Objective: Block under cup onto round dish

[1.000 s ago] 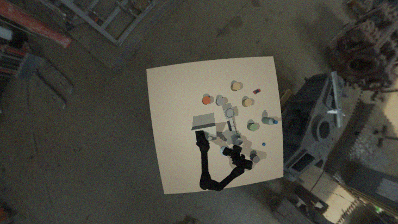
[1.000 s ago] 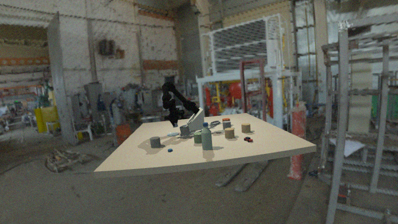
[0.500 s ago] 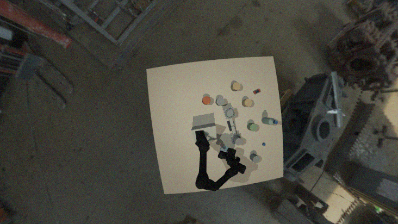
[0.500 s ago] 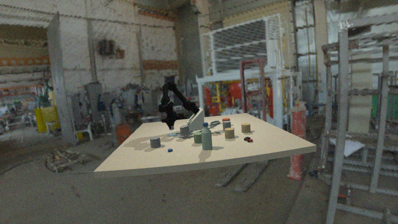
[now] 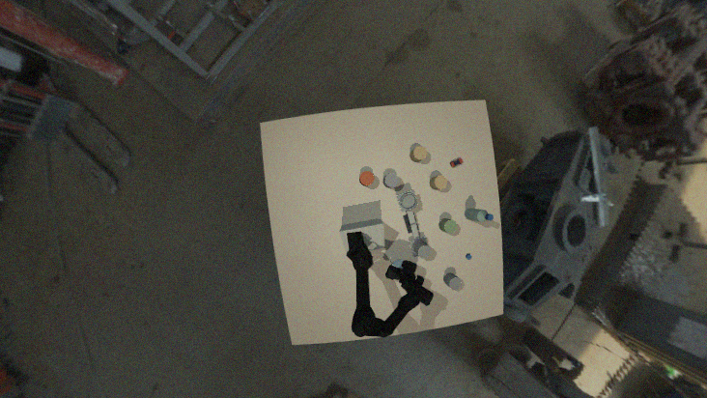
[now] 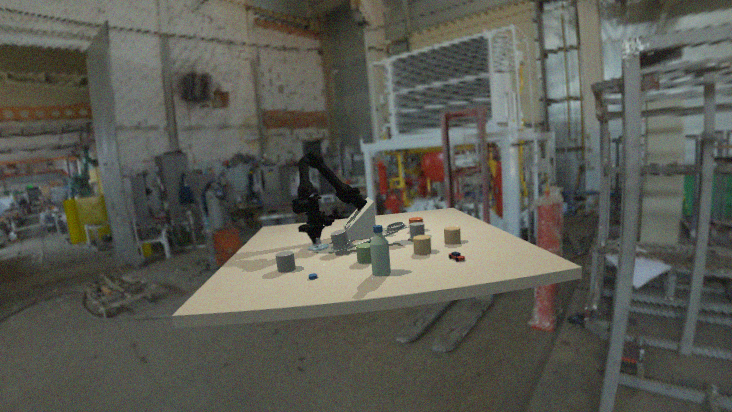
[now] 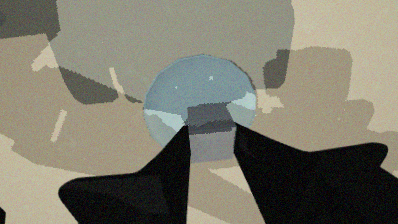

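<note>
My gripper (image 7: 208,128) (image 6: 315,241) is shut on a small grey block (image 7: 211,114), low over the pale blue round dish (image 5: 397,263) (image 6: 318,247) (image 7: 200,77). Whether the block touches the dish, I cannot tell. One grey cup (image 5: 426,251) (image 6: 339,239) stands at the near end of the balance (image 5: 414,224). The ring-shaped far end (image 5: 408,200) (image 6: 395,225) bears no cup. Other grey cups stand off the balance, one beyond its far end (image 5: 392,179) (image 6: 416,228) and one to the right of the arm (image 5: 454,282) (image 6: 285,261). No cup is above the dish.
A pale wedge-shaped body (image 5: 361,213) (image 6: 364,225) stands left of the balance. An orange cylinder (image 5: 366,178), two tan cylinders (image 5: 419,153) (image 5: 439,183), a green cylinder (image 5: 449,226), a bottle (image 5: 475,214) (image 6: 380,255), a toy car (image 6: 456,256) and a small blue item (image 5: 468,256) (image 6: 312,276) stand around.
</note>
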Controlling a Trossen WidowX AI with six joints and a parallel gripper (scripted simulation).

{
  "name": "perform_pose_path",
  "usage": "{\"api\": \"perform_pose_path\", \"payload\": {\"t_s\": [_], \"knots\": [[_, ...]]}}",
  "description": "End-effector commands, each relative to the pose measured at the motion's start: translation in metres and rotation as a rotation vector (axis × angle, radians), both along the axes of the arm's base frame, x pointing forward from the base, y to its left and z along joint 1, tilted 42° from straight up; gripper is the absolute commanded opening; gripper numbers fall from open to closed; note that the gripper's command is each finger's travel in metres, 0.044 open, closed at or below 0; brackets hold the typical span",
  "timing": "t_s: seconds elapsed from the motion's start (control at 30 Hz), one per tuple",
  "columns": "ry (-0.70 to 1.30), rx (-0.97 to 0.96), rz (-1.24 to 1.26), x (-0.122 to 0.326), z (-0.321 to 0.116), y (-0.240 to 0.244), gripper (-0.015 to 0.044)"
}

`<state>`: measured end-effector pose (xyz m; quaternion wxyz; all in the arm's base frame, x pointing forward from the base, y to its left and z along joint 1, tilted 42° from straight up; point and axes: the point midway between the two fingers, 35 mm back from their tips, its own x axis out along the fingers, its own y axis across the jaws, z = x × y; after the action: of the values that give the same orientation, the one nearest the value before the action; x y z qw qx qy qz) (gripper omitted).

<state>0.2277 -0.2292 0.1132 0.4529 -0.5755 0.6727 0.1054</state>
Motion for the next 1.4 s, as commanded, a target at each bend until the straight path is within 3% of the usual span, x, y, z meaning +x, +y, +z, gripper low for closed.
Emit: {"api": "perform_pose_path", "payload": {"t_s": [0.0, 0.13, 0.7, 0.8, 0.97, 1.07, 1.37], "knots": [[0.008, 0.008, 0.006, 0.0, -0.007, -0.002, 0.0], [0.008, 0.008, 0.006, 0.0, -0.011, -0.006, 0.0], [0.002, 0.004, 0.001, 0.001, 0.003, 0.004, 0.044], [0.007, 0.01, 0.005, -0.003, 0.032, 0.034, 0.044], [0.007, 0.01, 0.006, -0.004, 0.036, 0.038, 0.044], [0.005, 0.011, 0.015, -0.008, 0.06, 0.061, 0.044], [0.004, 0.011, 0.016, -0.009, 0.063, 0.063, 0.044]]}}
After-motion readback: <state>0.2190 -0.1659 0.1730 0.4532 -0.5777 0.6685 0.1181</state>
